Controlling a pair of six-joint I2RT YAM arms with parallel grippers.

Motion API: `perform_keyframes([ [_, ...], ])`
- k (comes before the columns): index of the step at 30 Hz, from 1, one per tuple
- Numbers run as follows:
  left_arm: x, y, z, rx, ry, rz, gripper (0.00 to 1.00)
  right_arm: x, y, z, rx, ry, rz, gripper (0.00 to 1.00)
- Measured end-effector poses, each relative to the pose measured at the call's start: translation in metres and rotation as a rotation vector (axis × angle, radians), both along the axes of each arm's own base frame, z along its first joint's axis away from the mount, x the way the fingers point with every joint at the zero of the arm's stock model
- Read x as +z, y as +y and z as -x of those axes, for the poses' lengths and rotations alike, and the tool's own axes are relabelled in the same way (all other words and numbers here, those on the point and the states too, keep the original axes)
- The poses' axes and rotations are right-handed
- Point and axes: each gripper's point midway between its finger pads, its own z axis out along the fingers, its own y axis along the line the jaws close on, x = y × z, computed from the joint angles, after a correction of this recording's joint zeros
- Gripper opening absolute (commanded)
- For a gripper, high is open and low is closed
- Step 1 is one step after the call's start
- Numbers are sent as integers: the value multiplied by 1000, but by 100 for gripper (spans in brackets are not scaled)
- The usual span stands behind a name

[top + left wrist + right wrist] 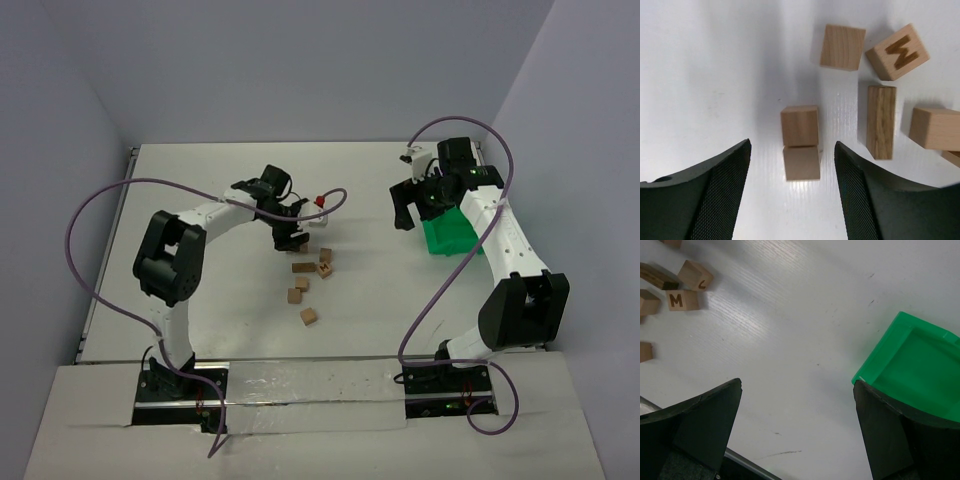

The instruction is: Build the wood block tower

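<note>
Wooden cube pair [799, 126], touching, sits free between the parted jaws of the left gripper [792, 146], loose cubes [842, 47] nearby; right gripper [796, 385] gapes beside the green bin [890, 340].

A lab cell (plain walls [300, 70] around a table [200, 190]).

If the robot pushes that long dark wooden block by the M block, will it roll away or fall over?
Probably neither. The long block has flat sides and square edges and seems to lie on a long side, so it would likely slide. It looks like solid wood, so it should stay stiff. Stood on its small end, it might tip easily.
</note>
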Motion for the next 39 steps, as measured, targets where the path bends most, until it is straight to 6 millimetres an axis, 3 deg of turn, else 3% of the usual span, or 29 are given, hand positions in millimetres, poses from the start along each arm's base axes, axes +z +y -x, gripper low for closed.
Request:
perform_keyframes([
  [7,83,-1,7,8,-110,105,58,0,7,1,20,1,-10,100],
  [11,106,0,26,5,-130,142,55,-1,9,3,28,5,-15,100],
  [14,91,2,52,0,-75,126,56,-4,11,6,35,12,-19,100],
  [20,33,12,113,0,92,40,64,-6,15,19,51,14,-18,100],
  [23,25,12,130,-6,122,19,63,-6,18,24,61,9,-19,100],
  [32,17,11,152,-26,123,25,62,-10,19,28,64,16,-17,100],
  [39,11,11,147,-5,98,22,62,-11,18,28,63,16,-13,100],
])
